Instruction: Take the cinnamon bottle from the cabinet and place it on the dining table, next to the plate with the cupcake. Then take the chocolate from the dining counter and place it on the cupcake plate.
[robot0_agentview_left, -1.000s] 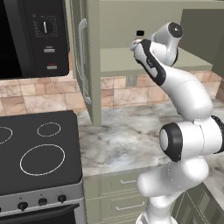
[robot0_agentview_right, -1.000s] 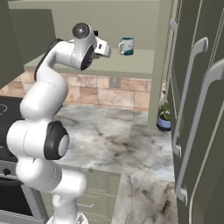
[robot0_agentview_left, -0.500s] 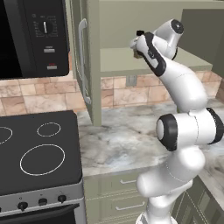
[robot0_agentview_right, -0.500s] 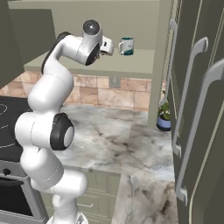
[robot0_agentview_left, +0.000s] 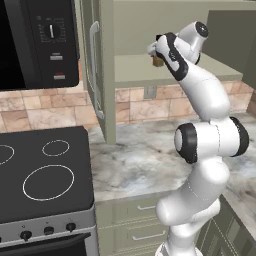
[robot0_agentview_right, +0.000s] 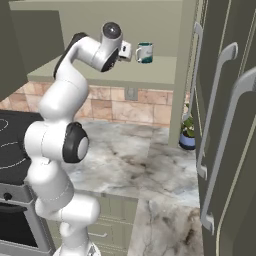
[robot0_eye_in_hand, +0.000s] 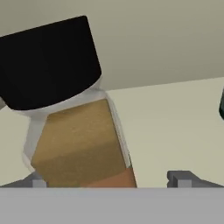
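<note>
**Operator:** Which step am I on?

**Spotter:** The first one, by my reading: you're fetching the cinnamon bottle off the shelf of the cabinet. Your gripper is up inside the cabinet with its jaws spread wide and nothing held.

**Operator:** Where does the bottle sit against my fingers?

**Spotter:** In the hand view it stands between the two fingertips, crowding the left one and leaving a clear gap to the right one. Its black cap is above the tips and the brown powder is level with them. I can't tell whether the left tip is touching the glass.

**Operator:** So what next?

**Spotter:** I'd shift your hand slightly so the bottle is centred, then close on the body below the cap. Watch the mug standing beyond your right finger on the same shelf.
</note>
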